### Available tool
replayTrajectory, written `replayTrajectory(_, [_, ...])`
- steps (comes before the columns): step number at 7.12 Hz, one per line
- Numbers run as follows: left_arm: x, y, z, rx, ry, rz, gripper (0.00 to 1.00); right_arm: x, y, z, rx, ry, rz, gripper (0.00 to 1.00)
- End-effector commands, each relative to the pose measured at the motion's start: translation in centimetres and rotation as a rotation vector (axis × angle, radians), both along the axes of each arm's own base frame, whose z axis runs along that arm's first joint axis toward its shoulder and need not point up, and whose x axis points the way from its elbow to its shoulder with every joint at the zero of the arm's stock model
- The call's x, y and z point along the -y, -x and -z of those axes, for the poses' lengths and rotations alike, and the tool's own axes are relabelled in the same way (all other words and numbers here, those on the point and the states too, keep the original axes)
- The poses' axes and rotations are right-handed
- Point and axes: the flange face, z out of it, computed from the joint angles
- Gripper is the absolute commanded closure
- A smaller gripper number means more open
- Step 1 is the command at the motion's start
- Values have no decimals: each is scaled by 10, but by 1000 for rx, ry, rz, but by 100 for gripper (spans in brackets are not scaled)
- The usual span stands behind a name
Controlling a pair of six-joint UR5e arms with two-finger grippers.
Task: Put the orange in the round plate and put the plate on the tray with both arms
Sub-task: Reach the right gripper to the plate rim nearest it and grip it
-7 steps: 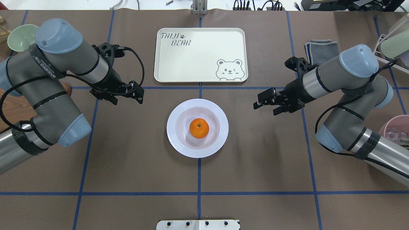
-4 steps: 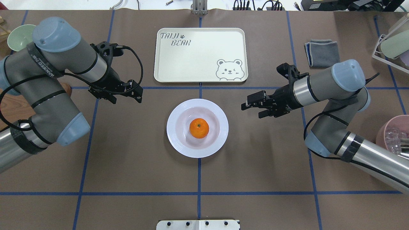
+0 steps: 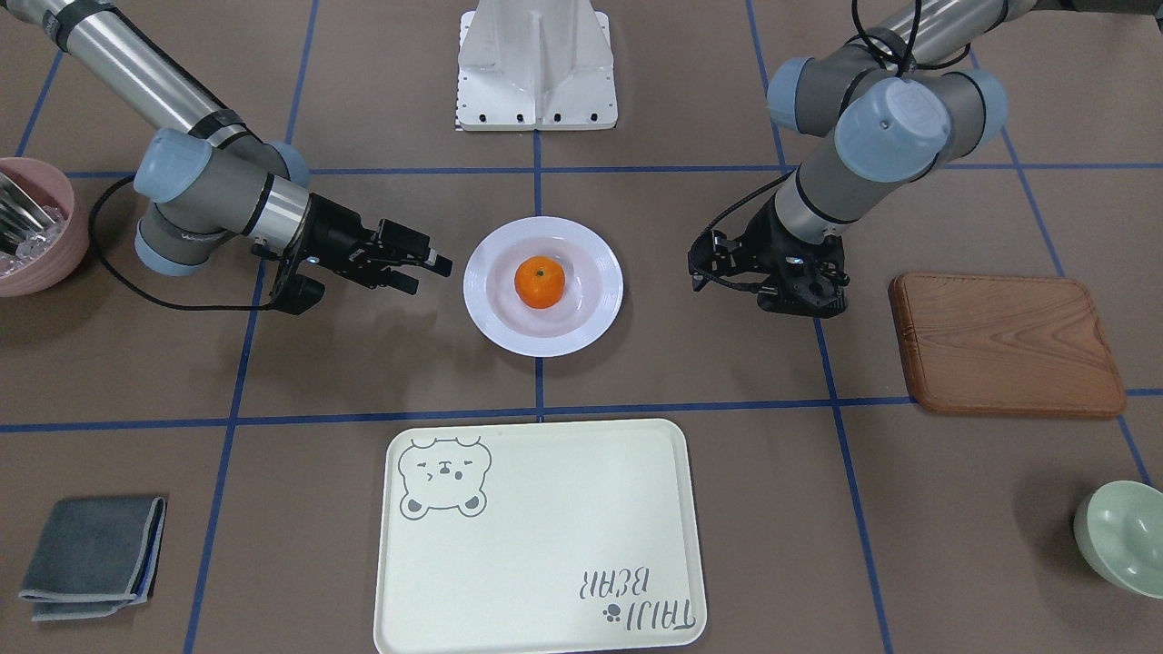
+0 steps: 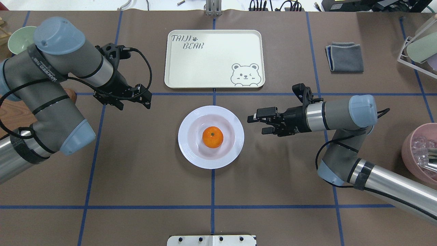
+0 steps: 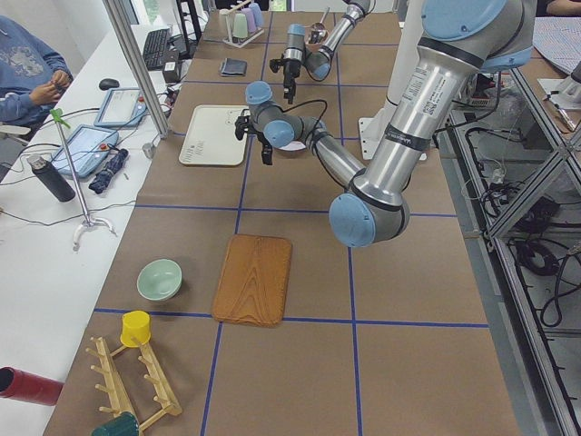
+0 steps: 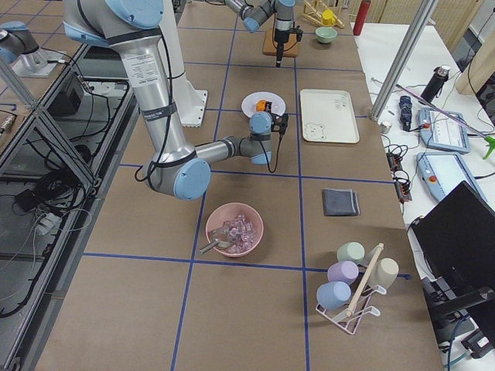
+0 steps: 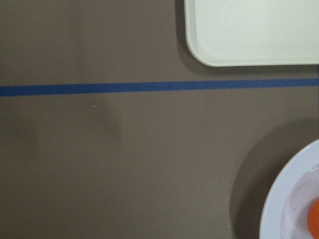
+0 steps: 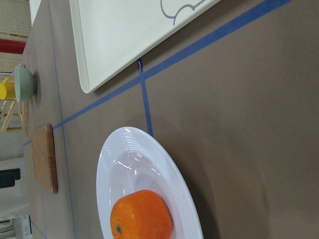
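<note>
The orange [image 4: 212, 137] sits in the middle of the round plate [image 4: 184, 140], its small green stem dot turned upward. The plate stands on the brown desk [image 4: 143, 171], on a blue tape line [image 4: 212, 191], and it is not on the tray [image 4: 211, 61]; the tray lies farther from the robot, apart from the plate, with another tape line between them. The right pincer [image 4: 256, 125] is slanted downward and points toward the right side of the plate. Its two fingers are spread apart with nothing between them, and the tips are just beside the rim; I cannot tell if they touch it. The left pincer [image 4: 135, 104] points down at the desk at the left of the plate and apart from it, near a crossing of the tape lines. Its fingers also stand apart and hold nothing. The left wrist view shows only the desk, a tape line, one corner of the tray and a part of the plate rim and of the orange. A wooden board [image 3: 1004, 343] and a pale green bowl [image 3: 1122, 536] lie on the robot's left side, and a folded grey cloth [image 4: 344, 57] and a pink bowl [image 4: 418, 150] lie on its right side.
</note>
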Motion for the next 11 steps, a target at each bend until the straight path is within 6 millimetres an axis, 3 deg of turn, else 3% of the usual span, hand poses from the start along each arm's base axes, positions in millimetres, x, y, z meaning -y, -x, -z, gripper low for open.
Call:
replayTrajectory(1, [3, 4, 0, 0, 1, 7, 3, -17, 19, 5, 36, 1, -3, 0])
replayTrajectory(4, [3, 5, 1, -1, 0, 8, 3, -32, 38, 0, 30, 12, -1, 0])
replayTrajectory(8, [6, 10, 1, -2, 3, 16, 3, -42, 64, 9, 37, 18, -10, 1])
replayTrajectory(9, [5, 11, 1, -2, 1, 17, 3, -42, 69, 14, 42, 20, -20, 8])
replayTrajectory(11, [6, 13, 3, -5, -1, 20, 3, -43, 76, 23, 60, 52, -23, 33])
